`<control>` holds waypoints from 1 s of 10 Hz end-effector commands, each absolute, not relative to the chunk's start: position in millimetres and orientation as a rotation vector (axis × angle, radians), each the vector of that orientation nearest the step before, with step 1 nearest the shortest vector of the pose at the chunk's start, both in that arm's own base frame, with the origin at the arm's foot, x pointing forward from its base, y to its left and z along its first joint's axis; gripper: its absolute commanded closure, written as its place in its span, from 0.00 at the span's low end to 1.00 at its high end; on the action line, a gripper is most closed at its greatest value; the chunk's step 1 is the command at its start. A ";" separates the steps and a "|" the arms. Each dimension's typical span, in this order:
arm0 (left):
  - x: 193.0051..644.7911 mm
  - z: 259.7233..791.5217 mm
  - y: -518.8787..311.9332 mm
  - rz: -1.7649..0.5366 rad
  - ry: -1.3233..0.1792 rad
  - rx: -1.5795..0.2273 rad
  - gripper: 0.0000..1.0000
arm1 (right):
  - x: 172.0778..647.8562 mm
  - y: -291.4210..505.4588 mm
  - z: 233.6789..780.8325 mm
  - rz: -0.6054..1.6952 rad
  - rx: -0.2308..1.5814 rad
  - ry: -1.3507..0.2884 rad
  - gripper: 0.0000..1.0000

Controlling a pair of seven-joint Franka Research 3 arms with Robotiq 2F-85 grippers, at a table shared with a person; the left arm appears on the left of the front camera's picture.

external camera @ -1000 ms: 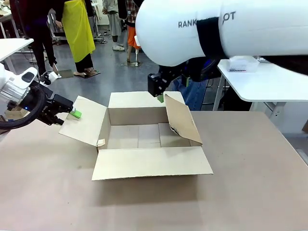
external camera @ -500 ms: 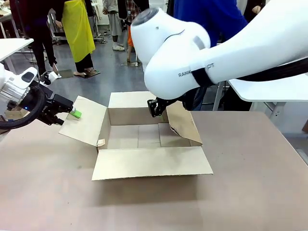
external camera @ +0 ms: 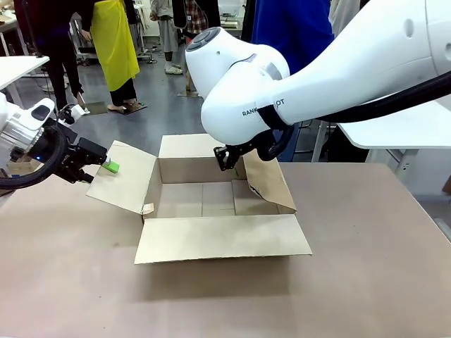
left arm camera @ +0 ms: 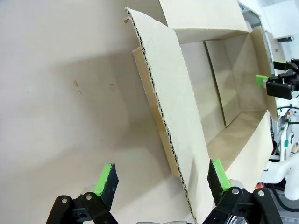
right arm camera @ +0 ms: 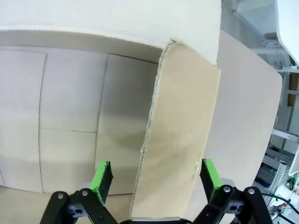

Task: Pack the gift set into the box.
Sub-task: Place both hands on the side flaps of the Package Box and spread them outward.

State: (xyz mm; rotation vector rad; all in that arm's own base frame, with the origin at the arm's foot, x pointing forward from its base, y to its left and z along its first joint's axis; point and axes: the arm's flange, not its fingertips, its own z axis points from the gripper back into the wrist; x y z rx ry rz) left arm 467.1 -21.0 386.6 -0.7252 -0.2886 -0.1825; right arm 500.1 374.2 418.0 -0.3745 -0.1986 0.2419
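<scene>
Item: box, open, mid-table between the arms, left gripper spread astride the out-folded left flap, right gripper spread astride the raised right flap (pad contact unclear), each flap edge running between its fingers.

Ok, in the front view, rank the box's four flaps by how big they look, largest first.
1. Near flap, open toward the camera.
2. Left flap.
3. Right flap and far flap: too alike to rank; both slanted, and the right arm covers part of the far one.
</scene>
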 end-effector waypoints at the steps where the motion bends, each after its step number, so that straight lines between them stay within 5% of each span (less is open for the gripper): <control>1: 463.3 388.4 -20.7 -0.184 -0.285 -0.717 0.00 | 495.5 369.0 427.9 0.207 -0.405 -0.213 0.00; 6: 463.3 388.4 -20.7 -0.184 -0.285 -0.717 0.00 | 478.5 317.5 468.7 0.128 -0.443 -0.230 0.00; 10: 463.3 388.4 -20.7 -0.184 -0.285 -0.717 0.00 | 472.5 264.1 477.9 0.115 -0.287 -0.222 0.00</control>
